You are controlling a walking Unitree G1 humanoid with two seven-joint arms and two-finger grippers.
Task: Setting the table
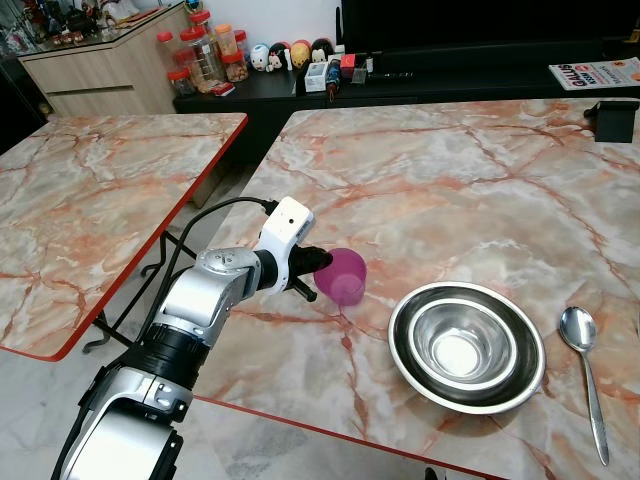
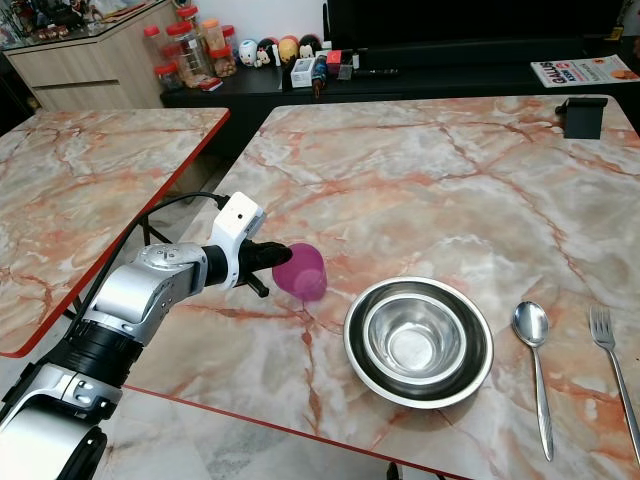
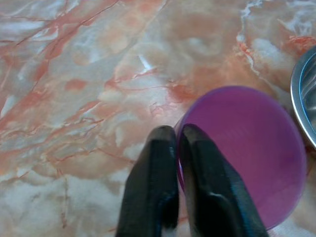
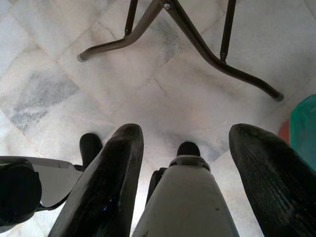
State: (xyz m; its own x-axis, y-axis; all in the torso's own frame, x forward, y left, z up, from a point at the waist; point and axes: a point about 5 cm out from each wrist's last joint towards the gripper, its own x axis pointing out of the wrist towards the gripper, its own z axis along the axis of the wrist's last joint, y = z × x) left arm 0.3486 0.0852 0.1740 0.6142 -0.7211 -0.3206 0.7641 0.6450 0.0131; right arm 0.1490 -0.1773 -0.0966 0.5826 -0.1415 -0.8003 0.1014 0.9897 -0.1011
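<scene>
Pinched by its rim between the closed fingers of the left gripper (image 3: 177, 143), the purple cup (image 1: 343, 276) is held tilted near the counter's (image 1: 450, 170) left edge, beside the steel bowl (image 1: 466, 344); so thin a hold could let it slip or tip. Marble-patterned counters are seen over pale floor tiles (image 4: 59, 84), above which the right gripper (image 4: 185, 143) hangs with fingers spread apart.

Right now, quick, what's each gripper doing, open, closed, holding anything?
Left gripper: closed on the rim of the purple cup, over the table.
Right gripper: open, holding nothing, hanging over the floor.
</scene>
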